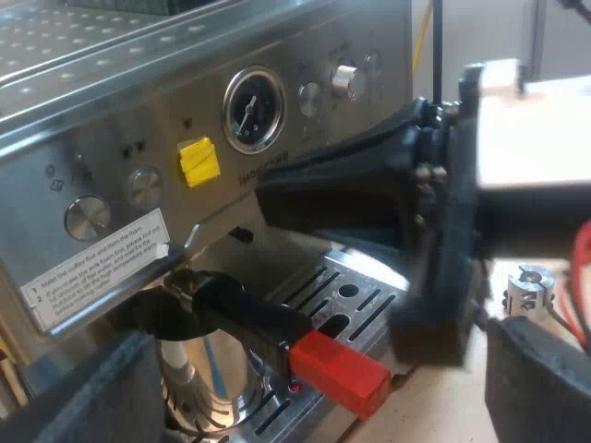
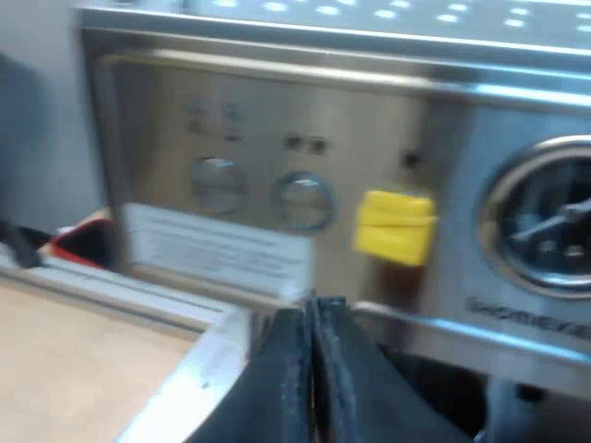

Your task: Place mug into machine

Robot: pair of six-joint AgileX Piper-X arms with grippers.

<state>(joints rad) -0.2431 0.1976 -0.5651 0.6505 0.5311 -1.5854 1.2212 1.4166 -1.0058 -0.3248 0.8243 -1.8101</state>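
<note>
Left wrist view is showing the mug (image 1: pixel 211 365) sitting under the holder (image 1: pixel 249 318) to catch coffee, left fingers (image 1: pixel 83 397) gaping apart, right fingers (image 2: pixel 286 388) pressing together, empty.

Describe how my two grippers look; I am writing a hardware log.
The left gripper has broad, dark grey-black fingers with a coarse, matt surface. The right gripper has broad, dark fingers too.
</note>
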